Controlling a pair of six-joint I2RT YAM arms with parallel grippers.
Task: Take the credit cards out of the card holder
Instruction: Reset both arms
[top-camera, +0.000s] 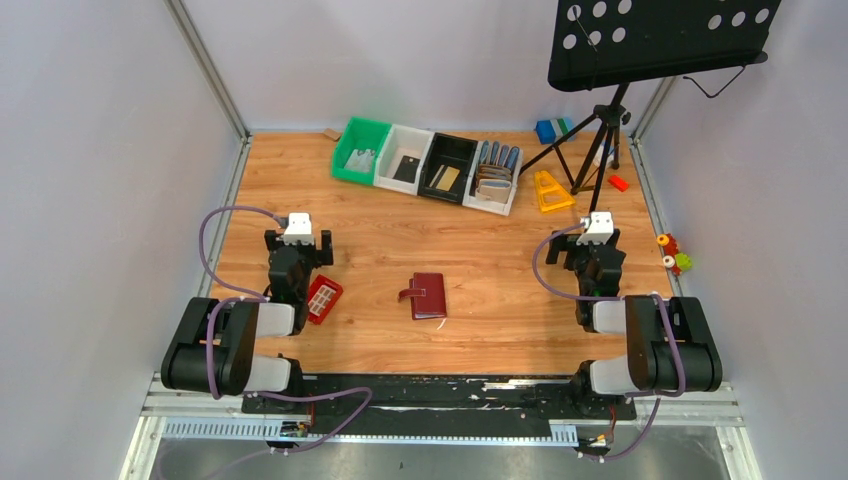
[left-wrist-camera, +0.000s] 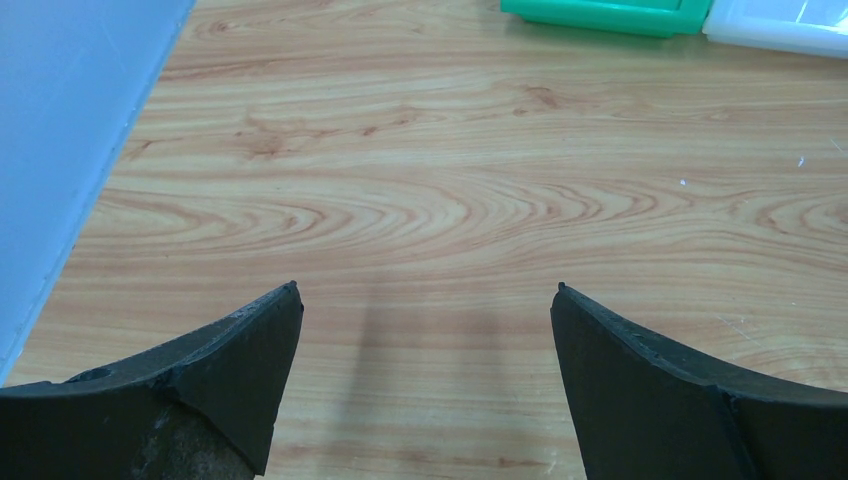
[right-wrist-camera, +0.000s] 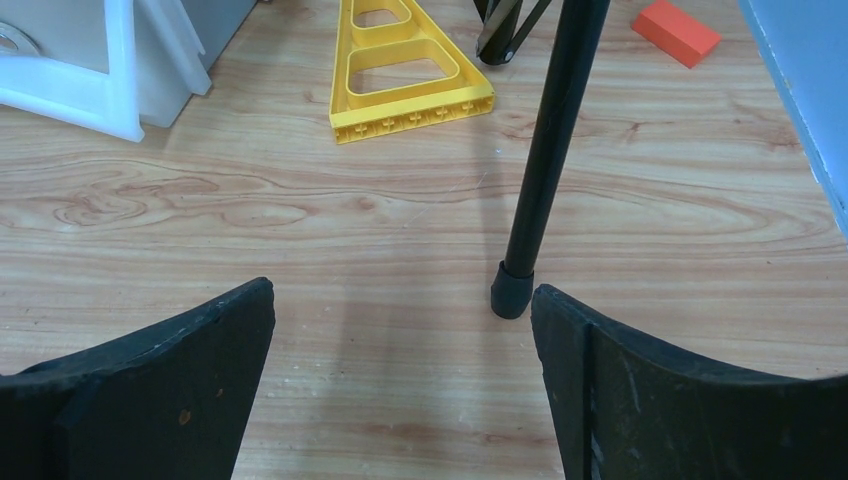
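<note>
The maroon card holder (top-camera: 430, 295) lies folded shut in the middle of the wooden table, its snap tab to the left. The credit cards are hidden inside it. My left gripper (top-camera: 298, 240) hovers left of and beyond the holder, well apart from it. In the left wrist view this left gripper (left-wrist-camera: 427, 290) is open over bare wood. My right gripper (top-camera: 598, 238) is far to the holder's right. The right wrist view shows this right gripper (right-wrist-camera: 402, 290) open too, with nothing between its fingers.
A row of bins stands at the back: green (top-camera: 360, 150), white (top-camera: 405, 157), black (top-camera: 447, 165) and white (top-camera: 493, 175), some holding cards and wallets. A red gridded piece (top-camera: 324, 298) lies by the left arm. A music-stand leg's foot (right-wrist-camera: 511, 300) is close to my right finger. A yellow triangle (right-wrist-camera: 405, 70) lies beyond.
</note>
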